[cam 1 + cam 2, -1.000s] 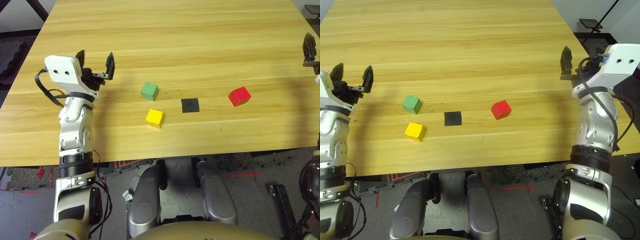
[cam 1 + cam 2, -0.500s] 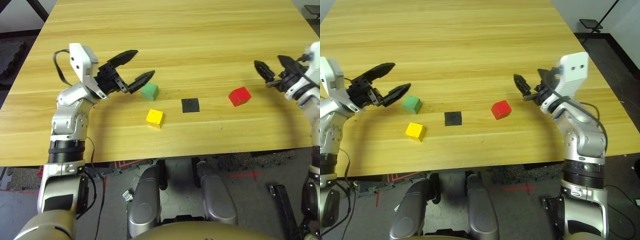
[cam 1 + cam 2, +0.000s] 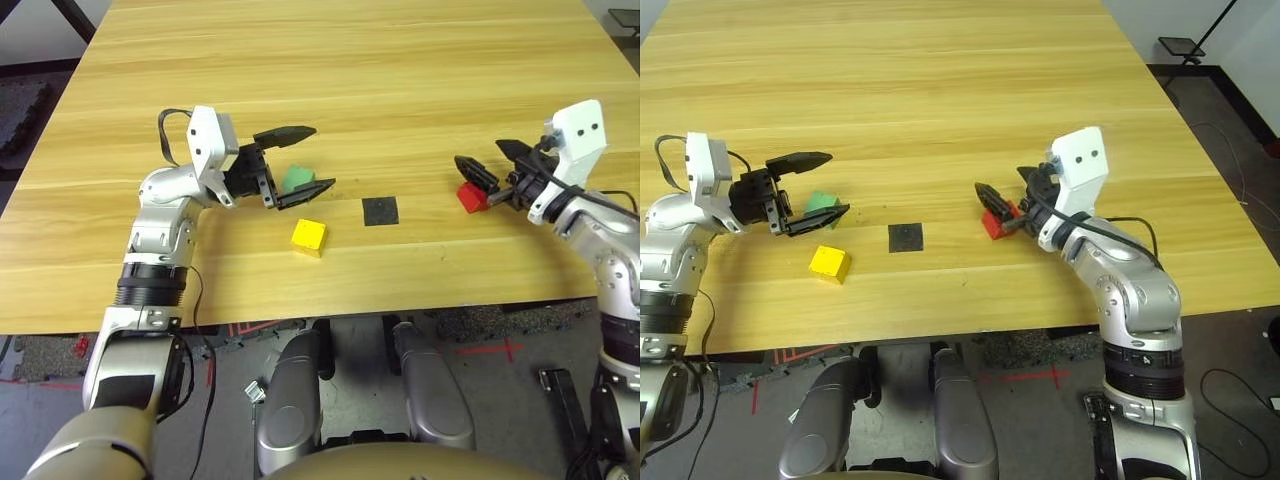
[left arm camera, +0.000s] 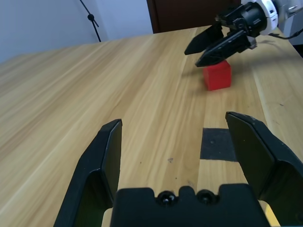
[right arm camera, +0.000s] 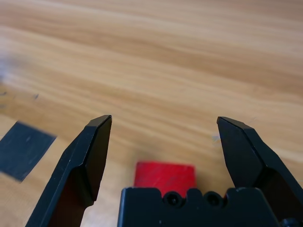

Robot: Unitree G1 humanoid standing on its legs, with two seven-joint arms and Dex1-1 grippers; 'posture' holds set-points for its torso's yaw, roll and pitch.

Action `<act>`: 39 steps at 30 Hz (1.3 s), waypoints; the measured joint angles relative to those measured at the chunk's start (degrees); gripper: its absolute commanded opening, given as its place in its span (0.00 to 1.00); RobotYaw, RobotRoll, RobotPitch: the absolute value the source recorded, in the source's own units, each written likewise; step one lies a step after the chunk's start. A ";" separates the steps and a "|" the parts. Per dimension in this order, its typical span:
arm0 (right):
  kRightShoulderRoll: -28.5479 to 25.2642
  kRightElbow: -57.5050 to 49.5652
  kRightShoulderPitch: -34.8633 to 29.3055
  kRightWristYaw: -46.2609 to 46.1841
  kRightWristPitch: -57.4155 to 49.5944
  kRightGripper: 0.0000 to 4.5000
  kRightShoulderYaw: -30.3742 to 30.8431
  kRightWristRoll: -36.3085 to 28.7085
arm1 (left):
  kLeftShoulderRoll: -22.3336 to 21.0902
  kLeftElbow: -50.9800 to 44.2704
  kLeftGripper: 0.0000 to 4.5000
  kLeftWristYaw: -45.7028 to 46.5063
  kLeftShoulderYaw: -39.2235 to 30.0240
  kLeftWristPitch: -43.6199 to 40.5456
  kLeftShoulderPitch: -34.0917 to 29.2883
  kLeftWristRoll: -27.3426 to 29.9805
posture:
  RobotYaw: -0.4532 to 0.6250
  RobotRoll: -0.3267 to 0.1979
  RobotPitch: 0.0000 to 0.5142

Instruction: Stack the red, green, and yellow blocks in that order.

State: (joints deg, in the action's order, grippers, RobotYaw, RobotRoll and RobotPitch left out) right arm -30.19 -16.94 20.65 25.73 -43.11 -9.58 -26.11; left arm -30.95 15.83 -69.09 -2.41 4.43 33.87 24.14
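3 blocks (image 3: 309,235), 1 black patch (image 3: 380,210)

My left arm reaches in from the left, forearm bent at the wrist so my left hand (image 3: 300,157) points level toward the right, its two black fingers spread wide with nothing gripped. My right arm comes in from the right, elbow low, and my right hand (image 3: 487,168) points left, fingers likewise wide apart and gripping nothing.
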 measured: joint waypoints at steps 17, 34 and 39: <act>0.90 -10.45 -12.41 -1.54 2.62 1.00 0.12 2.32 | 0.98 -0.98 0.99 0.31 0.01 -0.09 -1.47 -0.06 | 0.55 0.54 0.56; 0.71 -7.93 -12.60 -1.14 7.14 1.00 0.12 3.55 | 2.21 -3.23 0.99 1.38 0.04 -3.07 -2.22 0.12 | 0.55 0.57 0.56; 3.06 -11.24 -16.33 -4.13 7.14 1.00 0.40 4.68 | 2.07 -3.22 0.99 1.36 -0.01 -3.22 -2.21 0.17 | 0.55 0.58 0.56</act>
State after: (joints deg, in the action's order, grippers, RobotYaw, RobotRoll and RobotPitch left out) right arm -27.13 -28.18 4.33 21.60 -35.97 -9.18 -21.43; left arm -28.88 12.62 -67.73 -2.42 1.21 31.67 24.30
